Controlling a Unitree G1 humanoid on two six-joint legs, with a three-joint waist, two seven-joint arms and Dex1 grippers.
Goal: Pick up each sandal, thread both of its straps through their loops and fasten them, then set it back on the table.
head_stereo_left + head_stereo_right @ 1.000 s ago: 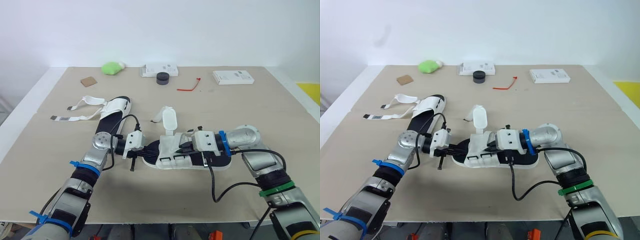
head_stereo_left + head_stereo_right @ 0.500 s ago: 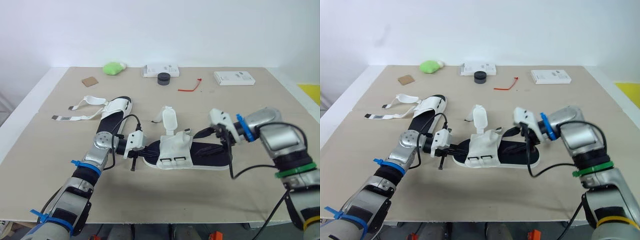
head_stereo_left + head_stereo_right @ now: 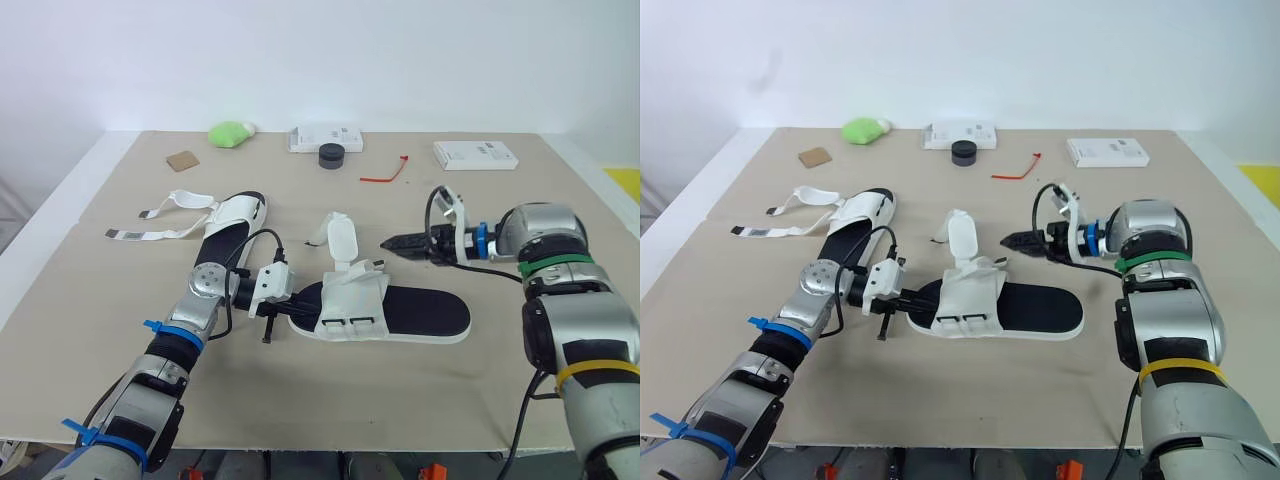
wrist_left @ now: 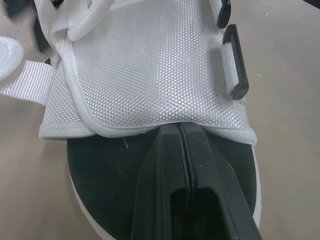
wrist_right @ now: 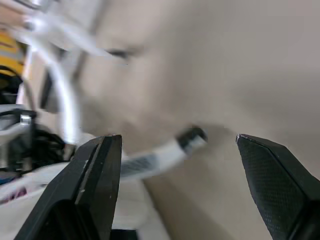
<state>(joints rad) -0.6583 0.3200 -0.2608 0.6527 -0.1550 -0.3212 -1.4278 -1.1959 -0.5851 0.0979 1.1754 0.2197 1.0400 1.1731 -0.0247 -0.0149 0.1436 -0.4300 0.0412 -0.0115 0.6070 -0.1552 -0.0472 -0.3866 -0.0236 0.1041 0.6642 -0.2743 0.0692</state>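
A black-soled sandal with a white mesh upper (image 3: 400, 312) lies flat on the beige surface (image 3: 420, 400) between the two arms, its strapped end toward the robot's left. The left claw (image 4: 178, 130) is closed, its two black fingers pressed together over the insole with the tips against the hem of the mesh. Whether they pinch that hem I cannot tell. The right claw (image 3: 392, 243) hangs just beyond the sandal's far edge, spread wide and empty. It points toward the broad white strap flap (image 3: 340, 238) that stands up from the upper. The black loop bars (image 4: 235, 70) on the upper's near side have nothing through them. A second matching sandal (image 3: 228, 222) lies well apart at the left rear, its thin white straps (image 3: 150, 235) trailing loose.

The step in hand looks like reaching for the dark-tipped strap end beside the raised flap to start threading. To do it well, the right claw should take the strap near its free end rather than its root, leaving enough length to lead into the loop. The strap needs to stay flat and untwisted as it goes through. The left claw should hold the strapped end firmly, since a light sandal will likely skid or turn when the strap is tugged. Pulling along the strap, not upward, should keep the sole from lifting.
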